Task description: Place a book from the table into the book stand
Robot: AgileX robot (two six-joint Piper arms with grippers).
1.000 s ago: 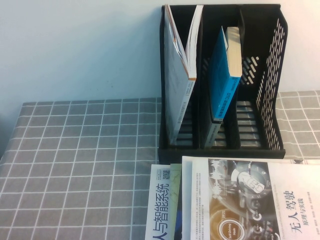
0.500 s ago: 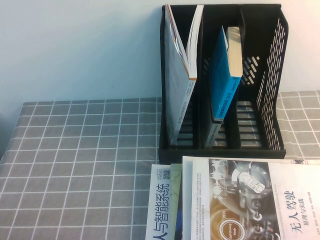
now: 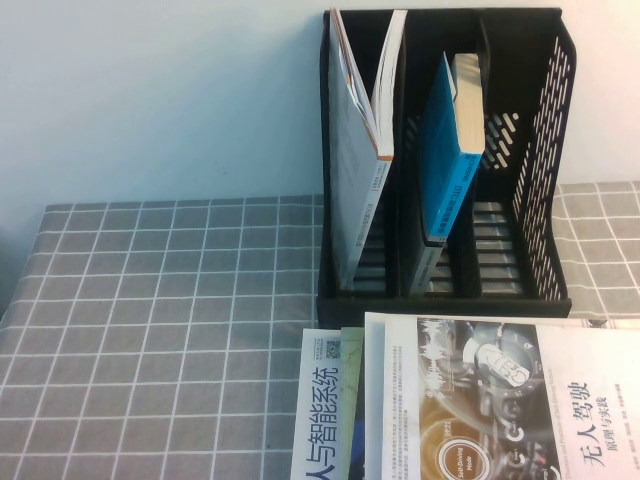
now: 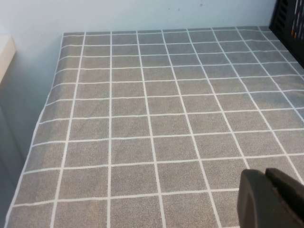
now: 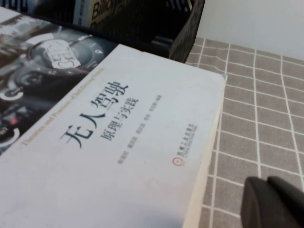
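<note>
The blue book (image 3: 445,150) stands upright, leaning, in the middle compartment of the black book stand (image 3: 540,150). Its dark lower cover with pale "Billion" lettering shows in the right wrist view (image 5: 102,12), inside the stand (image 5: 185,28). Neither gripper shows in the high view. My left gripper (image 4: 265,175) is shut and empty, low over the bare grey grid table (image 4: 142,118), far from the stand's corner (image 4: 290,19). My right gripper (image 5: 267,183) is shut and empty over the cloth, just beside the cream-covered book (image 5: 118,142).
A thin white book with an orange edge (image 3: 360,130) leans in the stand's left compartment; the right compartment holds nothing. The cream-covered book with a dark photo (image 3: 500,400) lies on other books (image 3: 320,410) in front of the stand. A pale wall stands behind.
</note>
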